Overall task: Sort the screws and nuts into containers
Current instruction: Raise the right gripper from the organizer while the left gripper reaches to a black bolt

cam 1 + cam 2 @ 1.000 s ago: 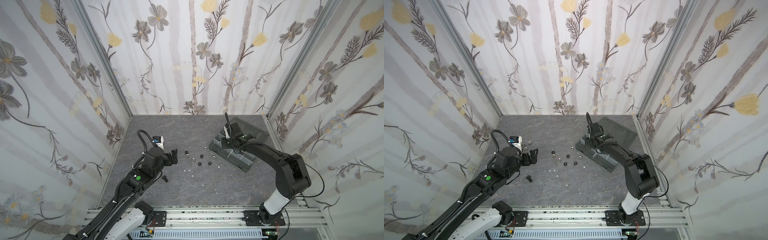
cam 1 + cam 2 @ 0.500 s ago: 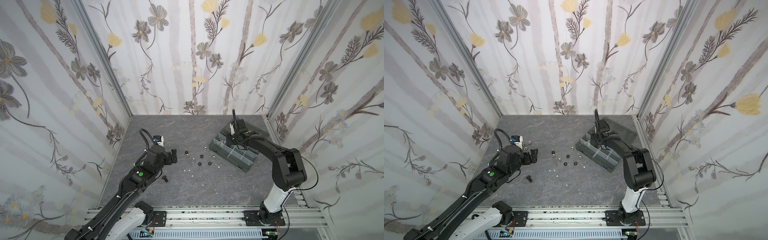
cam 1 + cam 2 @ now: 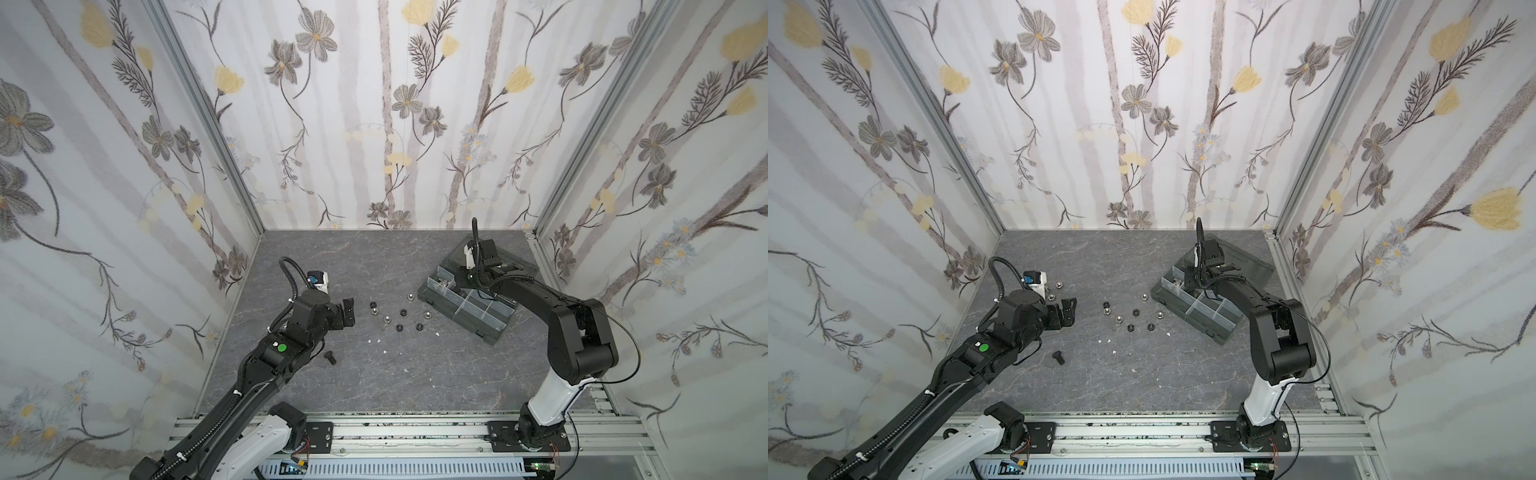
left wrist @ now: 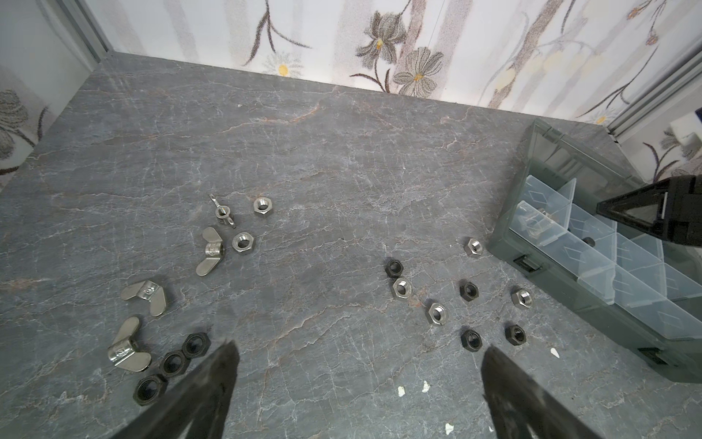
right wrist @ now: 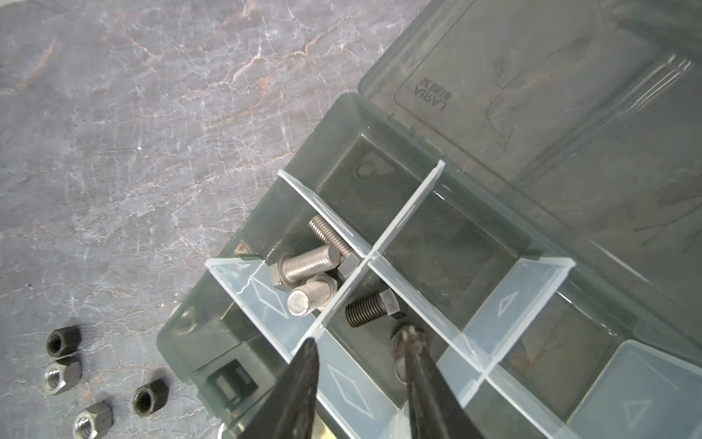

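Right pincer (image 5: 359, 339) partly open over organizer box (image 5: 182, 342), holding nothing, black screw (image 5: 370, 308) in a compartment just past its tips, seemingly untouched, silver screws (image 5: 307, 264) next door, left pincer (image 4: 359, 347) wide open, empty, above nuts (image 4: 437, 313) on counter (image 3: 374, 386), stray screw (image 3: 331, 357) seen only in both top views.

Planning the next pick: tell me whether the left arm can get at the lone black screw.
Probably yes. The black screw lies alone on bare table beside the left arm; the open left pincer points past it, so the arm must pull back first.
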